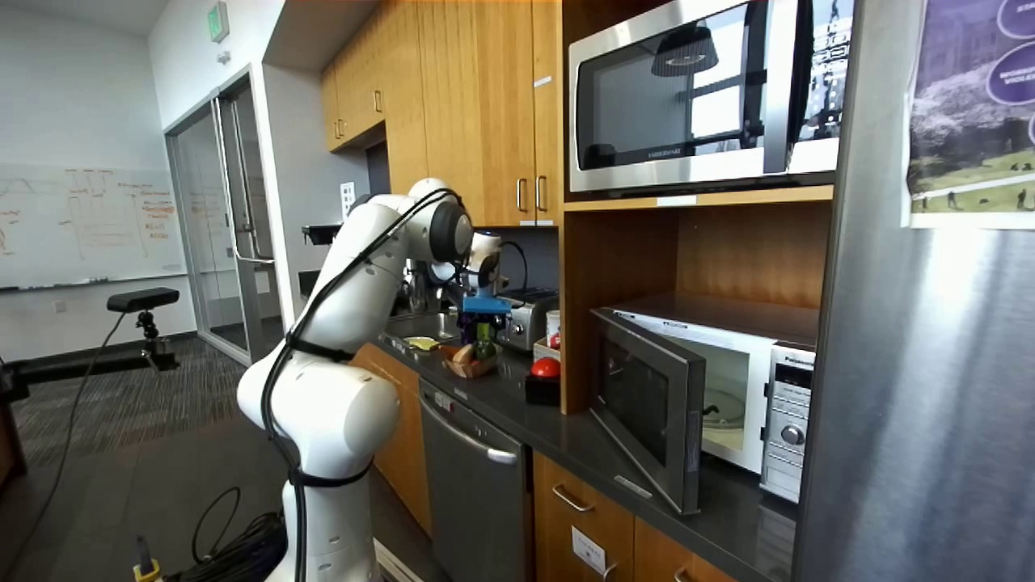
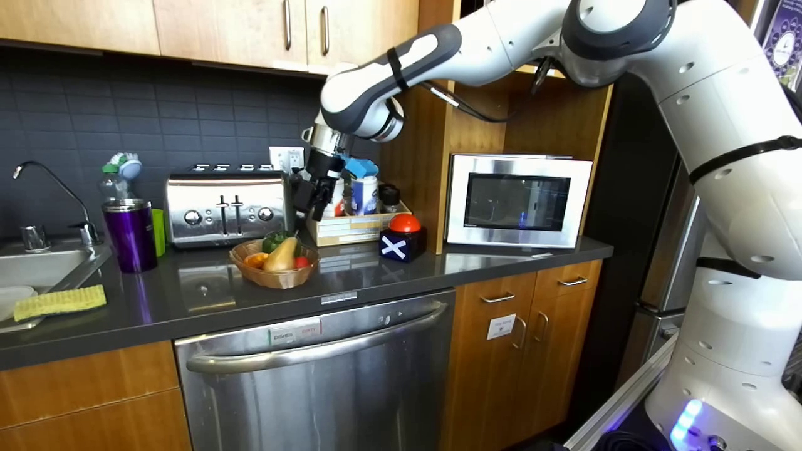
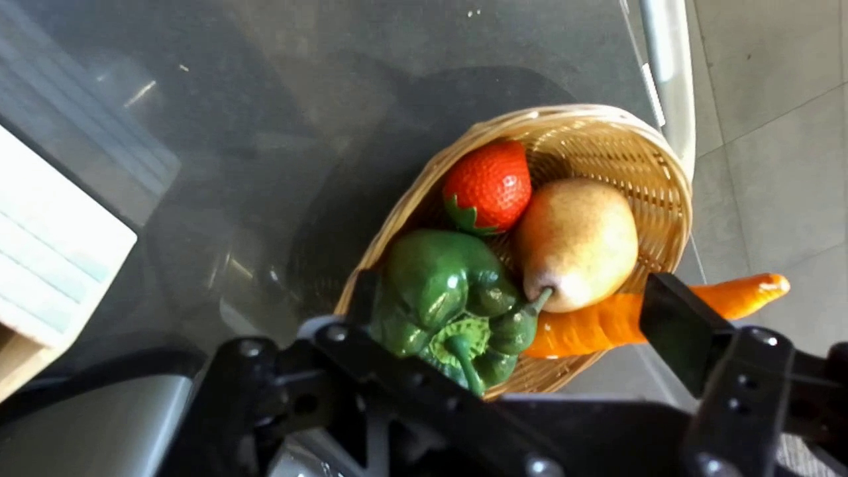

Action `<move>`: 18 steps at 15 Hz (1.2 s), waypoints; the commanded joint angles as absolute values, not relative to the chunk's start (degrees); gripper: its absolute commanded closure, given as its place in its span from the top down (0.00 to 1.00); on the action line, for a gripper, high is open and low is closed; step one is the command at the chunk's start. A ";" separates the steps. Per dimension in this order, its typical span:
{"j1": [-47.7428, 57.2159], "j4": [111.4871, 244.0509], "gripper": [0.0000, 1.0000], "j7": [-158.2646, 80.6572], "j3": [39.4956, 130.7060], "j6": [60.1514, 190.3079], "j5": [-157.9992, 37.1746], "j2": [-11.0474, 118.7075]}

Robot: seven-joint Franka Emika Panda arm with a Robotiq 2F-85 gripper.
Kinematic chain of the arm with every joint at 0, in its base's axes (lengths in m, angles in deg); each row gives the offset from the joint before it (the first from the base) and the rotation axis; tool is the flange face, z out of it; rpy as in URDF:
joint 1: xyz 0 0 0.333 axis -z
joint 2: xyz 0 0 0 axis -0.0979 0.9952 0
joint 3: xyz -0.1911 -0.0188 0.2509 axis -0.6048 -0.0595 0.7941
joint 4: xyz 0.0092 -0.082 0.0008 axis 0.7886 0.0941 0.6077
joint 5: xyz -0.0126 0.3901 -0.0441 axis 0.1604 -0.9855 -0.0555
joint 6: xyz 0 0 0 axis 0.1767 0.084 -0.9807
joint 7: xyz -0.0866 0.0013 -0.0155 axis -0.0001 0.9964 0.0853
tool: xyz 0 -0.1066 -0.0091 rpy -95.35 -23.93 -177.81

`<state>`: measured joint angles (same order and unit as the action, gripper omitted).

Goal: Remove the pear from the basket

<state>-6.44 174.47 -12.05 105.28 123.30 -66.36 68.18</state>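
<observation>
Hovering above the basket (image 3: 656,199): gripper (image 2: 315,203), jaws wide, nothing held | pear (image 3: 580,238) inside the basket, below the gripper and nearer the basket's front, beside the green pepper (image 3: 440,278), long axis tipping its stem up jaws-ward | I make out the air gap in an exterior view (the wrist view flattens it, but alone shows the jaws' spread clearly)

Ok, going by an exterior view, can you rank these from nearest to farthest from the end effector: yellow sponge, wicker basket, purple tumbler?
From the end effector, in an exterior view:
1. The wicker basket, below it and slightly left in the picture.
2. The purple tumbler, further left, past the toaster.
3. The yellow sponge, far left, by the sink.
</observation>
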 commanded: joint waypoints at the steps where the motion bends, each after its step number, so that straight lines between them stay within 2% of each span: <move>1: -5.51 173.43 1.00 -11.63 106.30 119.73 -69.04 68.75; 18: -5.54 170.86 1.00 -6.88 109.35 116.42 -74.47 70.82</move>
